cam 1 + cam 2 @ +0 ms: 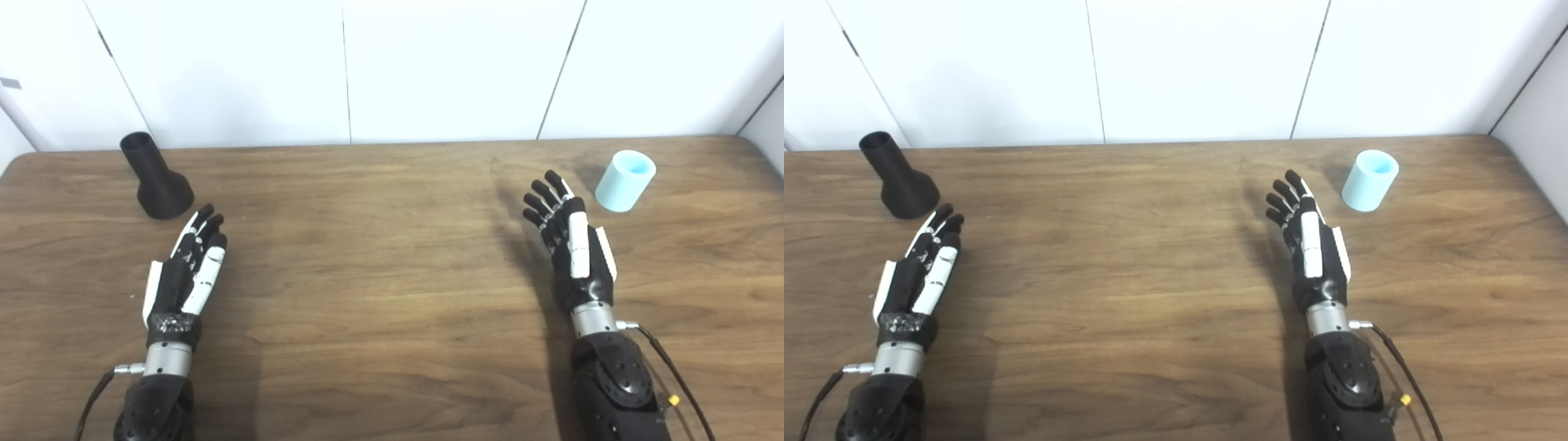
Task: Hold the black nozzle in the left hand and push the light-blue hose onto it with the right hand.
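Standing near the surface's far-left corner, the flared black nozzle sits just beyond the open, empty left hand; the short light-blue hose stands near the far-right corner, just beside the open, empty right hand.

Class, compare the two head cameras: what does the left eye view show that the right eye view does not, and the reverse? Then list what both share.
Only the left eye view: the table's rounded far-left corner and a small grey patch on the wall at the left edge.

Only the right eye view: more of the side wall beyond the table's right end.

Both: the upright black nozzle far left, the upright light-blue hose far right, and the left hand and right hand, open, touching neither.
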`<state>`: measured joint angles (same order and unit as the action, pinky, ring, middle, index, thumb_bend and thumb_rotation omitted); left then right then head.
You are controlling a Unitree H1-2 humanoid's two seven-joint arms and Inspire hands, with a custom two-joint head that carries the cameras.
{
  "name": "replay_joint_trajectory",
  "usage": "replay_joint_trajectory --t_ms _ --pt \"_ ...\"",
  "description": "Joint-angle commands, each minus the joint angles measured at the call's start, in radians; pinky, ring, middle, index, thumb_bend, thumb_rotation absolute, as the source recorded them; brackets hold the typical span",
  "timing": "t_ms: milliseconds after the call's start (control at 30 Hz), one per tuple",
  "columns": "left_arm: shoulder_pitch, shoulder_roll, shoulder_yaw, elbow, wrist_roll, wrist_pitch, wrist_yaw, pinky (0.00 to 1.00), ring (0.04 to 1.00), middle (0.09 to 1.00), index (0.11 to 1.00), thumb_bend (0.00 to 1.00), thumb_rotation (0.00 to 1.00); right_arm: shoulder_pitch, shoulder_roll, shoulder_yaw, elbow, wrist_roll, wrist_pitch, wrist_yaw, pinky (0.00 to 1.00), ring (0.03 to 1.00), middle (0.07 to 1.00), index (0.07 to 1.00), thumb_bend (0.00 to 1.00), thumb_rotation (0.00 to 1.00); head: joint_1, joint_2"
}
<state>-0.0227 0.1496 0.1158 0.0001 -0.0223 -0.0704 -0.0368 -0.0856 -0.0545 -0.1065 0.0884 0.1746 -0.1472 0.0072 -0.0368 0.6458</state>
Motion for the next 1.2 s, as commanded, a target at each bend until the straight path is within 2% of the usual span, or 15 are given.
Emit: replay_joint_trajectory --t_ms 0,467,667,833,933,1000,1067,1167 --pt "0.029 -0.015 -0.008 0.048 0.001 -0.006 0.007 0.94 0.937 0.902 0.925 0.50 0.64 0.065 0.003 -0.007 0.074 0.001 -0.002 0.006 0.85 0.852 0.881 0.911 0.53 0.96 0.000 0.001" --pt "0.028 -0.009 -0.008 0.047 0.000 -0.001 0.001 0.94 0.946 0.907 0.934 0.52 0.65 0.062 0.001 -0.005 0.081 -0.004 -0.014 0.009 0.86 0.862 0.887 0.911 0.54 0.96 -0.002 0.006" --pt "0.033 -0.012 -0.012 0.031 0.004 0.009 0.000 0.95 0.949 0.907 0.936 0.52 0.65 0.067 -0.001 -0.009 0.064 0.005 0.003 0.010 0.85 0.859 0.886 0.913 0.54 0.96 0.014 0.012" --pt "0.045 -0.023 -0.024 0.004 0.019 0.015 0.006 0.94 0.938 0.905 0.935 0.50 0.60 0.078 -0.012 -0.015 0.034 0.017 0.033 0.015 0.84 0.864 0.893 0.916 0.54 0.95 0.073 0.012" --pt "0.054 -0.035 -0.037 -0.020 0.045 0.026 0.018 0.95 0.943 0.910 0.943 0.47 0.58 0.079 -0.029 -0.022 0.037 0.026 0.029 0.026 0.85 0.866 0.894 0.915 0.55 0.95 0.127 0.011" --pt "0.060 -0.046 -0.050 -0.037 0.108 0.039 0.050 0.95 0.936 0.904 0.940 0.48 0.54 0.079 -0.039 -0.028 0.048 0.035 0.018 0.034 0.85 0.863 0.893 0.910 0.54 0.95 0.154 0.008" --pt "0.066 -0.052 -0.070 -0.050 0.180 0.047 0.081 0.92 0.909 0.888 0.928 0.49 0.53 0.081 -0.049 -0.034 0.052 0.045 0.015 0.041 0.84 0.855 0.885 0.902 0.53 0.95 0.179 0.004" --pt "0.074 -0.068 -0.085 -0.068 0.214 0.059 0.096 0.88 0.887 0.883 0.924 0.52 0.50 0.089 -0.066 -0.043 0.042 0.056 0.034 0.050 0.85 0.858 0.887 0.908 0.53 0.97 0.219 -0.004"
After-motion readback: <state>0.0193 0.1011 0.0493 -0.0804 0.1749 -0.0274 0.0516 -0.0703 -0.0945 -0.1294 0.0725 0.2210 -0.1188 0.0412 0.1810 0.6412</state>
